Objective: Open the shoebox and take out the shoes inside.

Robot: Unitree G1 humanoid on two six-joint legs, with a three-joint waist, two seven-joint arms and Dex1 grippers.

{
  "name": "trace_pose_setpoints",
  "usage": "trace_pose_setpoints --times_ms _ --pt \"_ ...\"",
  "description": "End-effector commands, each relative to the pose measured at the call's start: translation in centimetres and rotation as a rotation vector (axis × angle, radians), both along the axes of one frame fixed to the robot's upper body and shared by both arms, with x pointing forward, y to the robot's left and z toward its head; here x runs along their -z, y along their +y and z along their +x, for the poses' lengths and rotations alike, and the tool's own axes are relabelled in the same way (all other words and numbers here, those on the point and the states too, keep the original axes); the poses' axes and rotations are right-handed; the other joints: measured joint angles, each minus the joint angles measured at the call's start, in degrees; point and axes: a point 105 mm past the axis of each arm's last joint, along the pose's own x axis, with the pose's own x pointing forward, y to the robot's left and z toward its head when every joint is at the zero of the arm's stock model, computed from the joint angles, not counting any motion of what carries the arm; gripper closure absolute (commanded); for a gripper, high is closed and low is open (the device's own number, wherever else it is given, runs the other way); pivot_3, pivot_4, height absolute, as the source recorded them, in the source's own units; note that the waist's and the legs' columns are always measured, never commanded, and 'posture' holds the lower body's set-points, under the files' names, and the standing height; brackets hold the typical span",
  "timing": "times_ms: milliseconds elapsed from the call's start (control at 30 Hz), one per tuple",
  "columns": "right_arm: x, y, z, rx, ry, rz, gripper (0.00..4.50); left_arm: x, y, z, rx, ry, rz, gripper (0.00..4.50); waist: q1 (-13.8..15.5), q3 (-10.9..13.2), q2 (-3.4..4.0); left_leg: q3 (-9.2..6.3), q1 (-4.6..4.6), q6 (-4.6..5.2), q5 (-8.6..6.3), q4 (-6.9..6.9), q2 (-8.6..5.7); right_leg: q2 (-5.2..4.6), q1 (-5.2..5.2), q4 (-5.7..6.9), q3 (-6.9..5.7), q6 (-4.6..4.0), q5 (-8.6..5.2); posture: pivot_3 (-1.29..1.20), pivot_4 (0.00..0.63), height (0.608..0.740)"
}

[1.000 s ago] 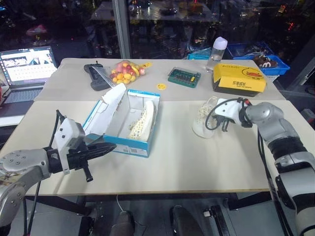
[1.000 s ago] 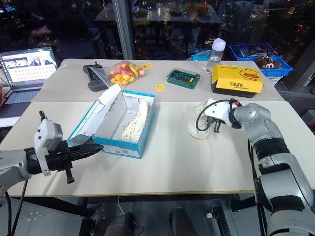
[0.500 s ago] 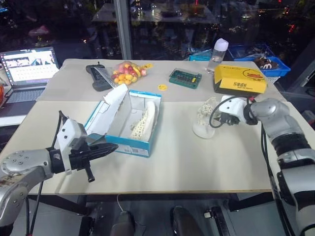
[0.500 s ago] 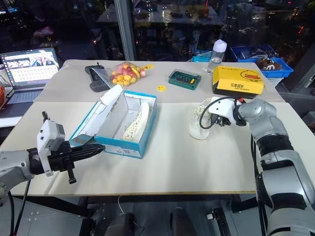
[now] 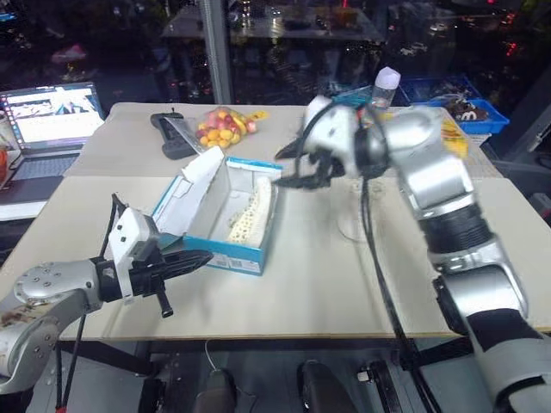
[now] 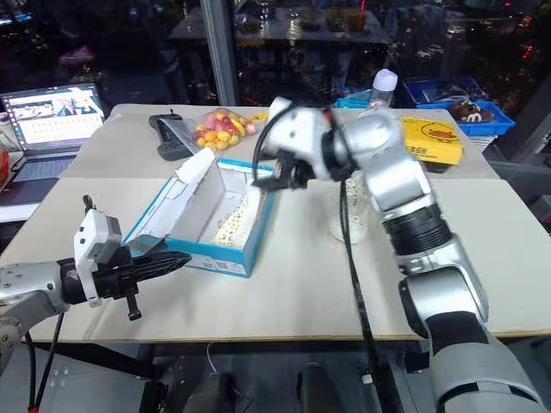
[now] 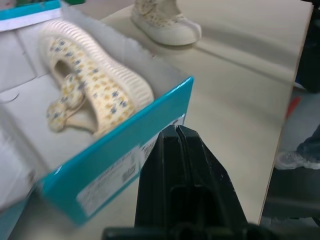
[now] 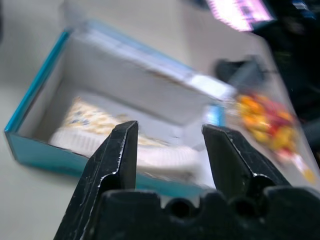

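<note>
Right gripper (image 8: 167, 150), fingers spread and empty, hangs over the open bright blue cardboard shoebox (image 5: 245, 255) at table centre, one cream knit sneaker (image 5: 256, 209) inside, its mate (image 7: 167, 22) out at 3 o'clock; left gripper (image 5: 194, 258) pressed shut; next, I'd judge: descend, pinch the upper.

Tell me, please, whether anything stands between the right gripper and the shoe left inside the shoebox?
Nothing visible does. The right gripper, open, hangs above the right rim of the shoebox, whose lid is folded back to the left. The shoe lies on its side along the right wall, uncovered from above.
</note>
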Motion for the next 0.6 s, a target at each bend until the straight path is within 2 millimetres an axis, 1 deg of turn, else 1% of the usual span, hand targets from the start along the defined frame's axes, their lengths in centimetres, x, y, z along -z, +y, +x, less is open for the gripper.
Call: trace_pose_setpoints --times_ms 33,167,233,300,467,600 --pt "-1.3 1.9 -0.1 -0.115 -0.225 -0.119 1.97 -0.6 -0.3 0.0 0.02 -0.027 -0.001 4.5 0.15 0.01 0.01 0.0 -0.01 0.0 0.0 0.02 -0.01 -0.01 0.0 -0.02 0.0 0.0 0.0 0.0 0.15 0.672" --pt "0.3 3.0 1.2 -0.172 -0.363 -0.256 1.97 -0.5 -0.5 0.0 0.025 -0.023 -0.006 4.5 0.02 0.0 0.01 -0.01 0.0 -0.01 0.0 0.01 0.01 0.01 -0.01 -0.01 -0.03 0.01 0.01 0.0 0.15 0.672" --pt "1.1 3.3 2.0 -0.192 -0.428 -0.317 1.97 -0.5 -0.6 0.0 0.026 -0.023 -0.008 4.5 -0.06 0.0 0.0 -0.01 0.02 -0.01 0.0 0.0 0.01 0.01 0.0 0.0 -0.03 0.0 0.01 0.0 0.15 0.672" --pt "2.3 3.3 2.6 -0.234 -0.518 -0.429 1.97 -0.5 -0.6 0.0 0.023 -0.023 -0.011 4.5 -0.08 0.0 0.0 -0.01 0.02 -0.01 0.0 0.0 0.0 0.01 0.01 0.0 -0.03 0.01 0.01 0.0 0.15 0.672" --pt "3.7 3.4 3.0 -0.307 -0.577 -0.517 1.97 -0.4 -0.6 -0.1 0.02 -0.022 -0.012 4.5 -0.13 0.01 0.0 -0.01 0.0 0.0 0.0 0.0 0.0 0.01 -0.04 0.03 -0.02 0.0 0.01 0.0 0.15 0.672" --pt "3.9 3.3 3.2 -0.328 -0.602 -0.553 1.97 -0.4 -0.6 -0.2 0.015 -0.021 -0.013 4.5 -0.14 0.01 0.0 -0.03 0.01 0.0 0.0 0.01 0.0 0.02 -0.04 0.05 -0.02 0.0 0.01 0.0 0.15 0.672"
